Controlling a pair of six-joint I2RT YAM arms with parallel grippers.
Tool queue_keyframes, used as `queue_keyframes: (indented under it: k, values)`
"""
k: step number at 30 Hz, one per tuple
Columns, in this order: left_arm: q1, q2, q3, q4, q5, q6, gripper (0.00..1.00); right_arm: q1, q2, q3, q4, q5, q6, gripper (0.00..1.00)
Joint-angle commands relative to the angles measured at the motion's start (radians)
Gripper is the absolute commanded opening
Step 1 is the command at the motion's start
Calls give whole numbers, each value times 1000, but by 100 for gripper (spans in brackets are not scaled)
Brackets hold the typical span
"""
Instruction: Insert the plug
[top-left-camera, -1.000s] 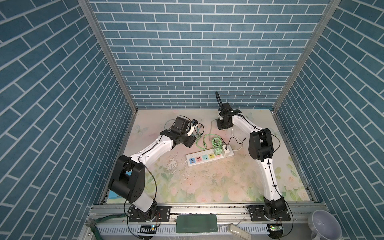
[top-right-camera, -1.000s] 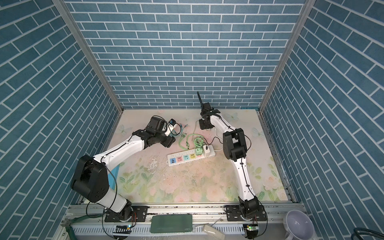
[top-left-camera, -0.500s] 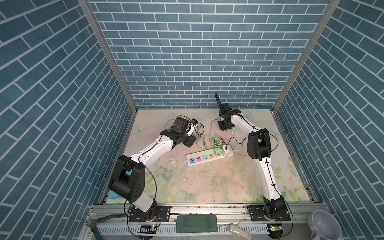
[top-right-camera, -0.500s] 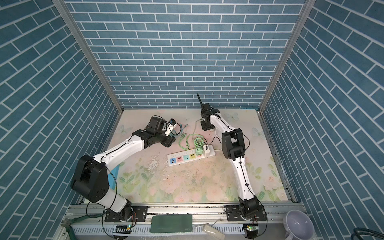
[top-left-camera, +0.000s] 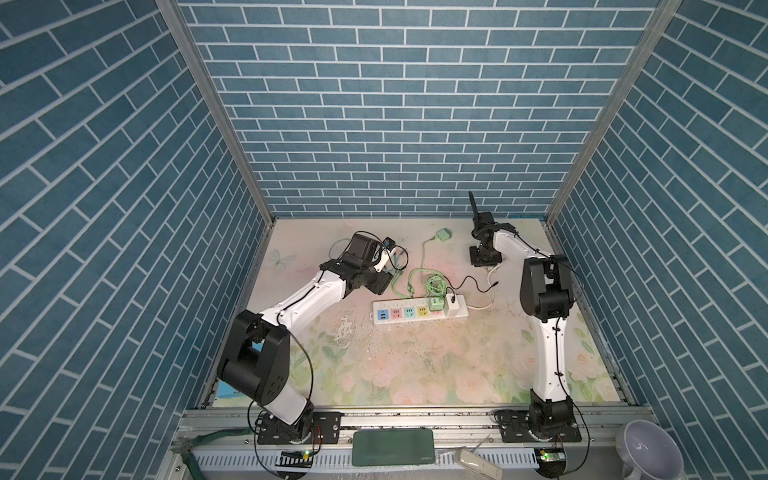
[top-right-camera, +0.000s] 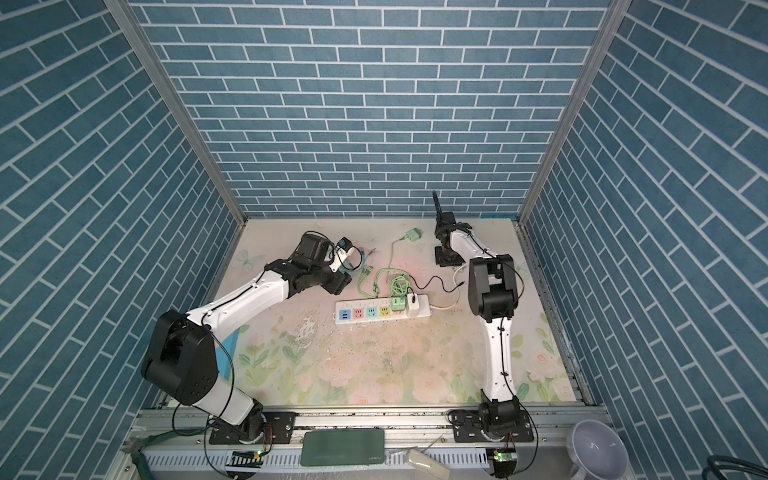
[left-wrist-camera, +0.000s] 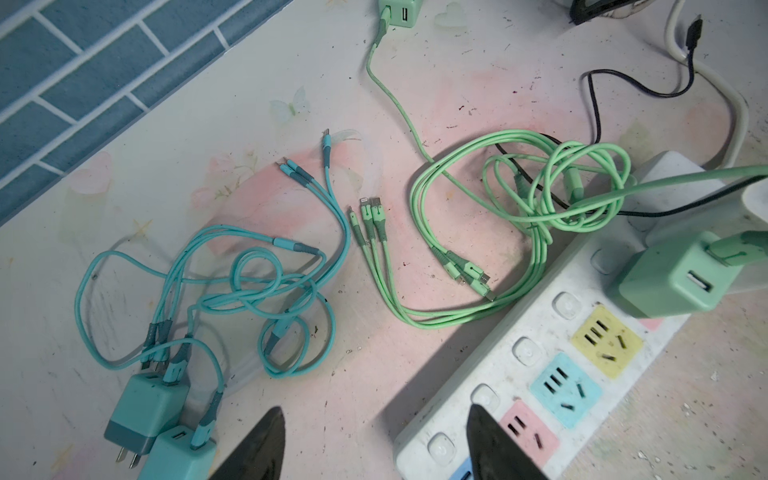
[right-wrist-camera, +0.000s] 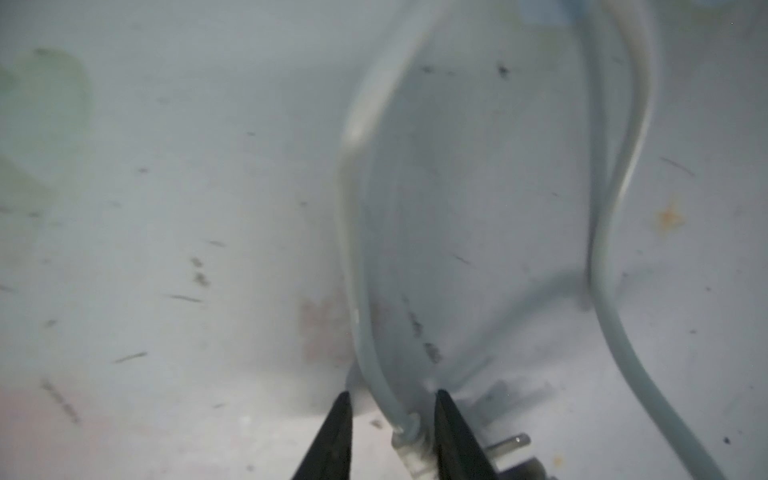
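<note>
2 arms reach over a flowered table (top-left-camera: 415, 374). Your right gripper (right-wrist-camera: 392, 395) points down at the far right. Its narrowly parted jaws straddle the cable neck of the white mains plug with metal prongs (right-wrist-camera: 411, 455), and you cannot tell whether they clamp it. Your left gripper (left-wrist-camera: 374, 409) hovers open and empty beside the white power strip with coloured sockets (left-wrist-camera: 540, 353). Moving the plug to the right seems to be in hand. Next, secure the plug, lift it, and align its prongs with a free socket.

Left arm (top-left-camera: 305, 299), left of a top view: white link shells, bulky black joint housings, thin black cable looping from base. Right arm (top-left-camera: 548, 357), right of frame: same white and black, cable clipped along link. Black bolted base plates (top-left-camera: 328, 428) at bottom. Left gripper (left-wrist-camera: 374, 408): black tapered fingers (left-wrist-camera: 259, 451).
</note>
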Motion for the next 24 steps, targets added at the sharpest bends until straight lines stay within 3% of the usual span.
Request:
queue_keyframes:
  k: [1, 6, 13, 16, 24]
  values:
    - [6, 3, 3, 3, 12, -11, 70, -4, -74, -58, 16, 5, 15, 40]
    - [7, 20, 17, -10, 10, -9, 70, -1, -204, -119, 155, -199, -23, 50]
    - [7, 23, 23, -14, 11, -14, 70, -1, -283, -101, 233, -260, -3, 55]
    - [6, 28, 31, -16, 10, -15, 70, 5, -197, 10, 212, -309, -1, 55]
    - [6, 25, 26, -12, 1, -36, 70, 70, 153, 464, 95, -230, -88, 57]
